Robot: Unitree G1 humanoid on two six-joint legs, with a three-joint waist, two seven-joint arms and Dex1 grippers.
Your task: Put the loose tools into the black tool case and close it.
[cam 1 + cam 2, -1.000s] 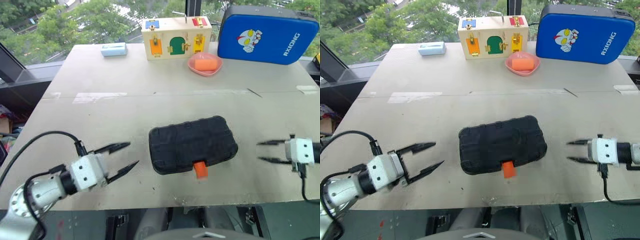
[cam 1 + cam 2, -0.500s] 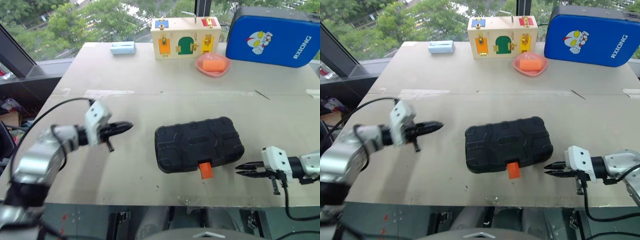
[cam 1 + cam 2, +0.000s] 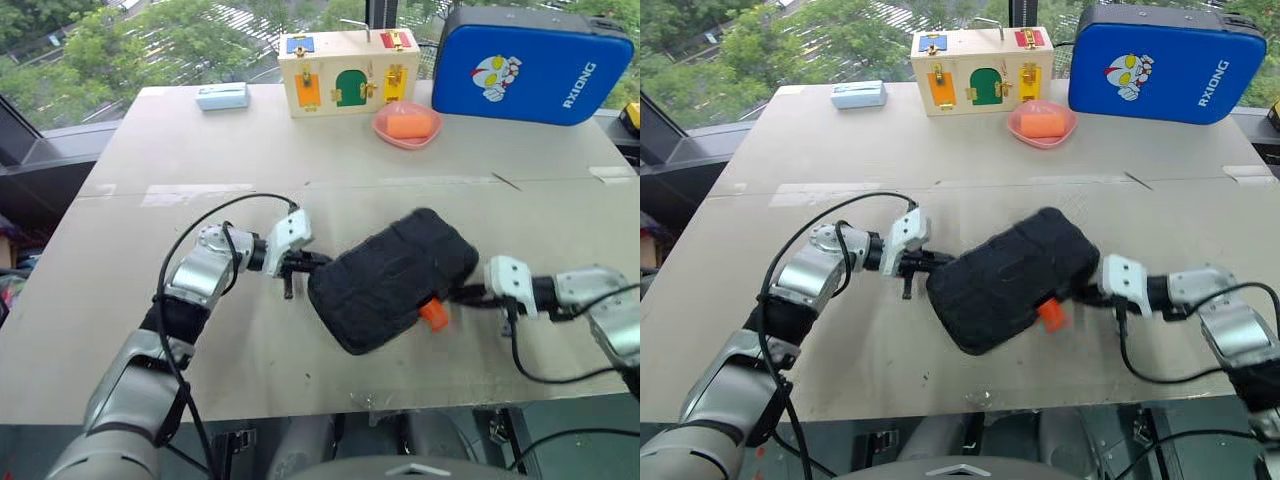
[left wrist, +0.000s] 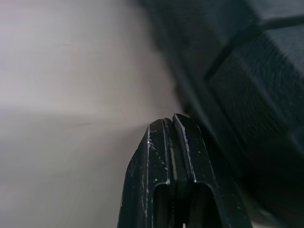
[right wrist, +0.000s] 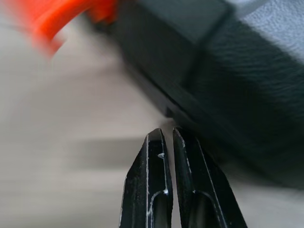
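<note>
The black tool case (image 3: 395,280) lies closed in the middle of the table, turned on a diagonal, with its orange latch (image 3: 433,313) on the near side. My left gripper (image 3: 305,262) is shut, its tips at the case's left end. My right gripper (image 3: 465,293) is shut too, tips at the case's right end beside the latch. In the left wrist view the shut fingers (image 4: 156,156) point at the case's dark ribbed wall (image 4: 247,85). The right wrist view has the shut gripper (image 5: 166,135) close under the case edge (image 5: 237,95) and the latch (image 5: 61,19). The loose tools are out of view.
At the back of the table stand a large blue padded case (image 3: 530,65), a wooden lock box (image 3: 348,72), a pink bowl (image 3: 408,127) with an orange item and a small pale blue box (image 3: 224,96). The table's front edge runs just below the case.
Both grippers went from open to shut and came inward to the ends of the case. The case has swung from lying across the table to a diagonal, its right end farther away.
</note>
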